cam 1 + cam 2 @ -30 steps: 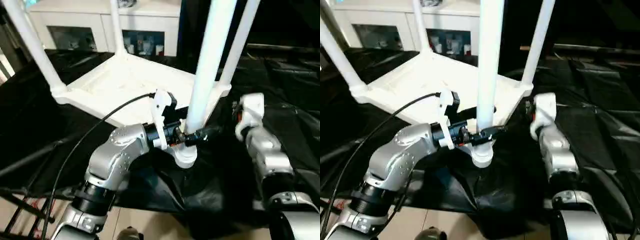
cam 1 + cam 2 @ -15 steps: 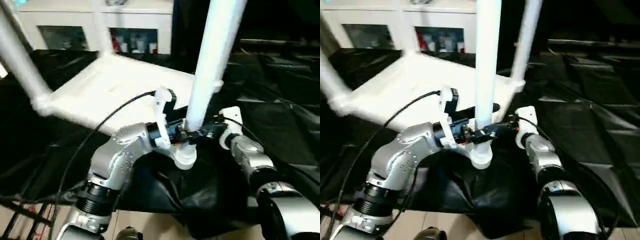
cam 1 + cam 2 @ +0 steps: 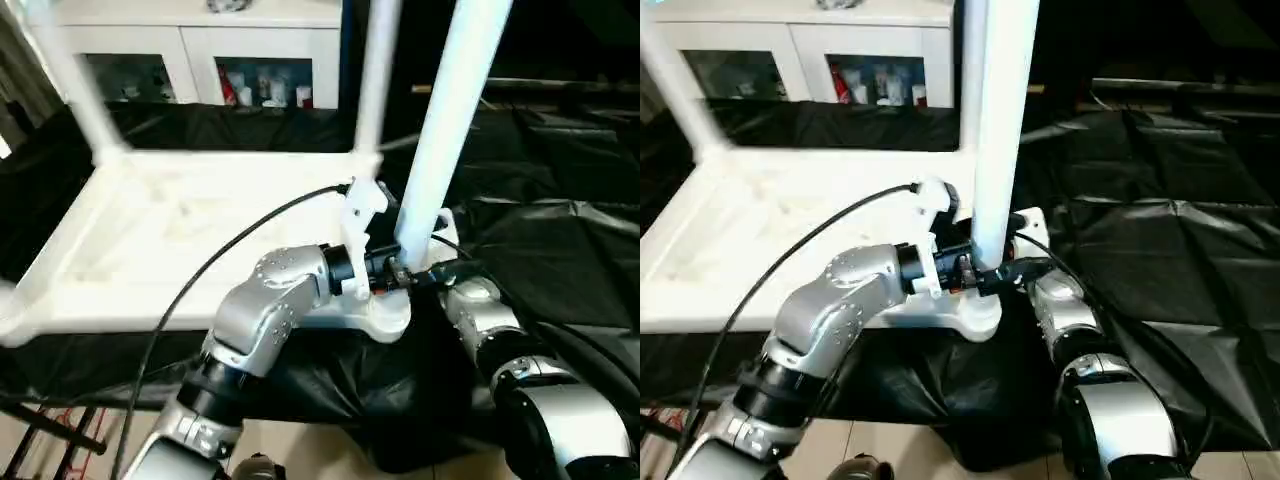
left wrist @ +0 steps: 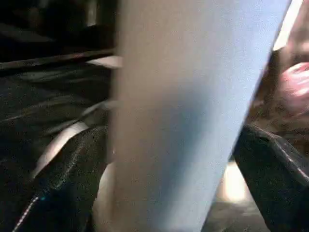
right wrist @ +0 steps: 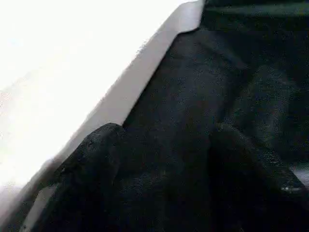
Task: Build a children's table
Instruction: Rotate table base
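Observation:
The children's table lies upside down, its white tabletop on the black cloth and its legs pointing up. The nearest leg stands in the round corner socket at the table's front right corner. My left gripper is shut on this leg just above the socket. In the left wrist view the leg fills the gap between the black fingers. My right gripper is open beside the same corner, over black cloth, with the tabletop's white edge next to one finger. Two more legs rise at the far corners.
A white cabinet with glass doors stands behind the black-draped work table. A black cable runs along my left arm. Below the table's front edge are the pale floor and black stand bars.
The children's table has turned, so its long edge now lies parallel to the cabinet. My right arm has come in close to the near corner. The left gripper stays on the leg.

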Motion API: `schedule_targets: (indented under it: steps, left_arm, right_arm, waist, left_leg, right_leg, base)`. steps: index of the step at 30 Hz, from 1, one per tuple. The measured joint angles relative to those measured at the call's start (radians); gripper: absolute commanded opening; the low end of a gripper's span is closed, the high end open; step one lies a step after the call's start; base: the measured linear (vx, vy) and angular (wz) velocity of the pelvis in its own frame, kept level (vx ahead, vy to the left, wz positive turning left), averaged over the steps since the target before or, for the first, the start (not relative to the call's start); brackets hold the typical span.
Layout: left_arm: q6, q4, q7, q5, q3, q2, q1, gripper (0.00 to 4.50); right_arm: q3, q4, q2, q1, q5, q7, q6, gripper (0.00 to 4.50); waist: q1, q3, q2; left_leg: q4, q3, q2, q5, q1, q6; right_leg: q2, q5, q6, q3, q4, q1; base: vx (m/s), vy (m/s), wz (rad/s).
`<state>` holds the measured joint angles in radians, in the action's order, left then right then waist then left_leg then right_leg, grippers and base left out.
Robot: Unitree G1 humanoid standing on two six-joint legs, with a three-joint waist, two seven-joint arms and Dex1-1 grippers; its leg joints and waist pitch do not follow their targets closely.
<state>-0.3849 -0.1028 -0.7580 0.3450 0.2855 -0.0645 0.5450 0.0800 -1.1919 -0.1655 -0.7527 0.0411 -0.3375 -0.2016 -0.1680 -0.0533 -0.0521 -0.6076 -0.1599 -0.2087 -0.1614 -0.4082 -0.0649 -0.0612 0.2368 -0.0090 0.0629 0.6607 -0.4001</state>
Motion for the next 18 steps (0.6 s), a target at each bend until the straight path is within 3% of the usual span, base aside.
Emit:
schedule_targets:
  steps: [6,10,11,14,18]
  left_arm:
    - [0.031,-0.001,-0.08,-0.047,0.011,-0.125,-0.036,4.46]
    - [0.061,-0.017,-0.189,-0.092,0.047,-0.263,-0.056,4.46]
    - [0.065,-0.036,-0.212,-0.104,0.052,-0.286,-0.057,4.29]
    - [0.1,-0.123,-0.243,-0.144,0.075,-0.305,-0.04,4.29]
    - [0.152,-0.237,-0.258,-0.194,0.095,-0.31,-0.009,3.8]
  right_arm:
    - [0.031,0.056,-0.05,0.05,0.032,-0.105,-0.03,3.28]
    - [-0.006,0.145,-0.111,0.137,0.027,-0.212,-0.042,3.28]
    - [-0.011,0.168,-0.126,0.151,0.026,-0.23,-0.042,3.28]
    - [-0.037,0.307,-0.182,0.22,0.028,-0.335,-0.018,3.28]
    - [-0.08,0.511,-0.275,0.306,0.032,-0.483,0.067,3.28]
  waist:
    - [-0.007,0.0,0.0]
    - [-0.009,0.001,-0.001]
    - [-0.009,0.001,-0.002]
    - [-0.015,0.001,-0.002]
    - [-0.027,0.001,-0.002]
  left_leg:
    - [-0.003,0.0,0.0,-0.002,0.0,-0.003]
    - [-0.004,0.0,0.0,-0.002,0.0,-0.004]
    - [-0.004,0.0,0.0,-0.002,0.0,-0.004]
    - [-0.005,0.0,0.001,-0.002,0.0,-0.003]
    - [-0.005,0.0,0.001,-0.002,0.002,-0.003]
  right_leg:
    - [-0.001,0.0,0.0,0.0,0.002,0.0]
    - [-0.001,0.0,0.0,0.0,0.003,0.001]
    - [-0.001,-0.001,0.0,0.0,0.003,0.0]
    - [-0.001,-0.002,0.001,-0.001,0.003,0.002]
    - [-0.001,-0.003,0.002,-0.002,0.002,0.002]
  base:
    - [0.0,0.0,0.0]
    - [0.0,0.0,0.0]
    - [0.0,0.0,0.0]
    - [0.0,0.0,0.0]
    - [0.0,0.0,0.0]
